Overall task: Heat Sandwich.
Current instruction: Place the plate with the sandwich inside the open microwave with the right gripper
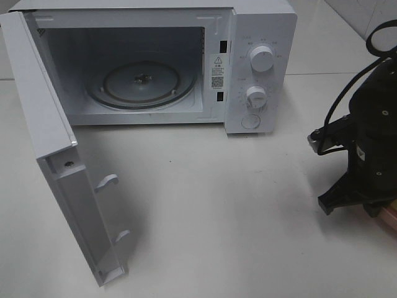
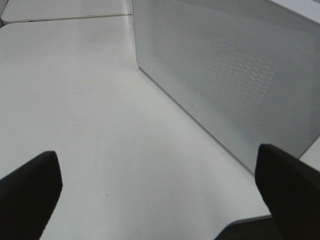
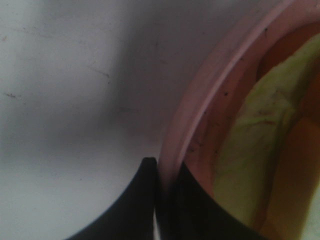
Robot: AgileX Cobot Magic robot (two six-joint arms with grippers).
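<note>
The sandwich [image 3: 255,150], with pale green-yellow filling and orange crust, lies on a pink plate [image 3: 220,90] in the right wrist view. My right gripper [image 3: 162,170] is shut on the plate's rim, one finger outside and one inside. In the high view the right gripper [image 1: 363,205] is low at the table's right edge, and only a sliver of the plate [image 1: 389,217] shows beside it. The white microwave [image 1: 260,62] stands at the back with its door [image 1: 49,143] swung open and its glass turntable [image 1: 141,84] bare. My left gripper [image 2: 157,167] is open and empty, out of the high view.
The open door juts toward the front left of the table [image 1: 217,205]. In the left wrist view a perforated white panel [image 2: 235,70] of the microwave stands just ahead of the left gripper. Two knobs [image 1: 260,59] are on the microwave's right panel.
</note>
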